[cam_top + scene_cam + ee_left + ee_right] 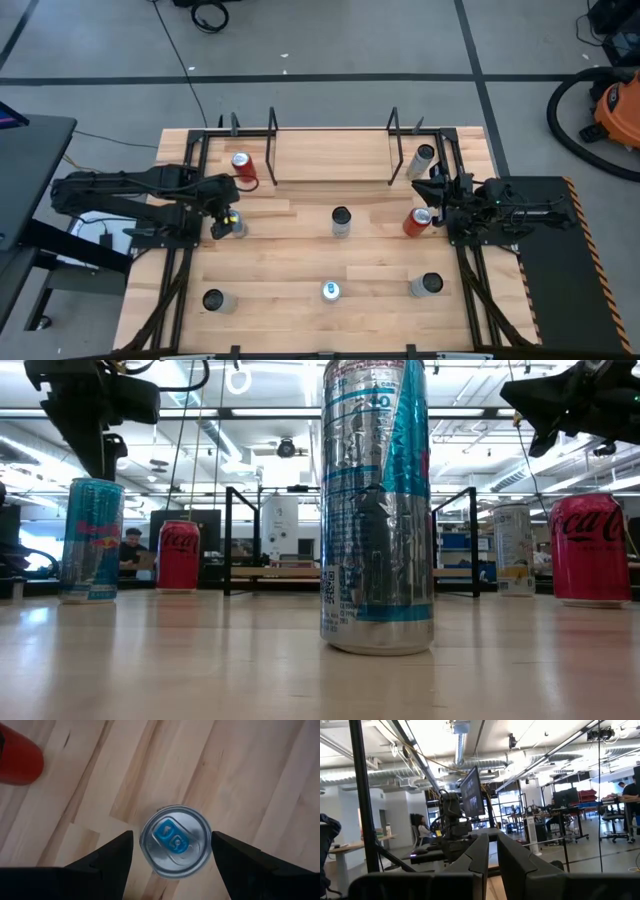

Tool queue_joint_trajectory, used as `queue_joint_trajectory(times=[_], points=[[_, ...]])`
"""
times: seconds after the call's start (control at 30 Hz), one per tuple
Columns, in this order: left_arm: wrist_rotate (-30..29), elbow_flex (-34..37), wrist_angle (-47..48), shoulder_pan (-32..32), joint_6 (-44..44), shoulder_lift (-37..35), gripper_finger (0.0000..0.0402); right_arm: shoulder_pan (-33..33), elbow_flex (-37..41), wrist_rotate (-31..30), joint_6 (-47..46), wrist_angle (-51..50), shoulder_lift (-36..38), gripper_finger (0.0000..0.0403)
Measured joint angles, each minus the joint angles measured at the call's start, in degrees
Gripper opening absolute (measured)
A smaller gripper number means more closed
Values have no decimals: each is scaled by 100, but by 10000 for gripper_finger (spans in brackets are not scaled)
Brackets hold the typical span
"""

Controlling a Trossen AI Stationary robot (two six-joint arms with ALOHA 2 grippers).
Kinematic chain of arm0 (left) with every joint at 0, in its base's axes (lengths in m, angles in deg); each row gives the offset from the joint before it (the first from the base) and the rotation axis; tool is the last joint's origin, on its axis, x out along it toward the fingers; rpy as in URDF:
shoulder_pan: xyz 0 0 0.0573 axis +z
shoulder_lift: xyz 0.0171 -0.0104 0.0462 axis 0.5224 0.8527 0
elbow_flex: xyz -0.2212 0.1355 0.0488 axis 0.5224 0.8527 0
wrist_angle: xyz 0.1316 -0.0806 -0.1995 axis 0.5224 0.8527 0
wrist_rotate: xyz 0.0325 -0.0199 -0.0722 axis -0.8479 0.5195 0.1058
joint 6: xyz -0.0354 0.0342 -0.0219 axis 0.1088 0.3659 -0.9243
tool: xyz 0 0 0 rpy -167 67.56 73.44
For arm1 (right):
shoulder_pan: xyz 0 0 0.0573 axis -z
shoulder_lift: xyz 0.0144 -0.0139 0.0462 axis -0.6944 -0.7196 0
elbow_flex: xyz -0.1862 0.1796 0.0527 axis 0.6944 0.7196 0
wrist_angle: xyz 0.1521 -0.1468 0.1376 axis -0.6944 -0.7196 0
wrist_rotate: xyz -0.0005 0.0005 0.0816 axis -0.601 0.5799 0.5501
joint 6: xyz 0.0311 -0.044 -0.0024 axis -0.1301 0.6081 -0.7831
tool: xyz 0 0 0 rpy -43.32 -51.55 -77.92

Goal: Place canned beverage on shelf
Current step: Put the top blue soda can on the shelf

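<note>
A light blue and silver can (176,841) stands upright on the table's left part (234,226); it also shows in the low view (90,540). My left gripper (172,836) hovers over it, pointing down and open, with one finger on each side of the can's top and no touch showing (224,220). The wood shelf (330,160) with black rod uprights stands at the table's far middle (350,572), with no can on it. My right gripper (437,195) is shut and empty, raised next to a red can (418,221) at the right.
A red can (243,168) stands by the shelf's left end and a silver can (423,160) by its right end. More cans stand at the table's middle (340,221) and along the near side (215,300), (330,291), (428,285).
</note>
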Motion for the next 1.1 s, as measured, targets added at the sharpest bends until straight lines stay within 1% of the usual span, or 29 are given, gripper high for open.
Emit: queue_joint_trajectory(times=[0.2, 0.33, 0.5, 0.63, 0.87, 1.1], points=[[13, -11, -21, -3, -42, 186, 270, -1, 0, 1, 0, -61, 0, 48], [6, -11, -40, -114, -42, 311, 270, 0, 1, 0, 0, -69, 0, 48], [17, -11, -49, -335, -35, 324, 270, 1, 2, 1, 1, -81, 0, 48], [-10, -11, -49, -348, -33, 313, 270, -1, 1, 1, 0, -85, 0, 48], [-436, -11, -55, -341, 169, 309, 270, 1, 2, 1, 1, -85, 0, 48], [-503, -11, -51, -343, 178, 309, 270, 1, 1, 1, 1, -86, 0, 48]])
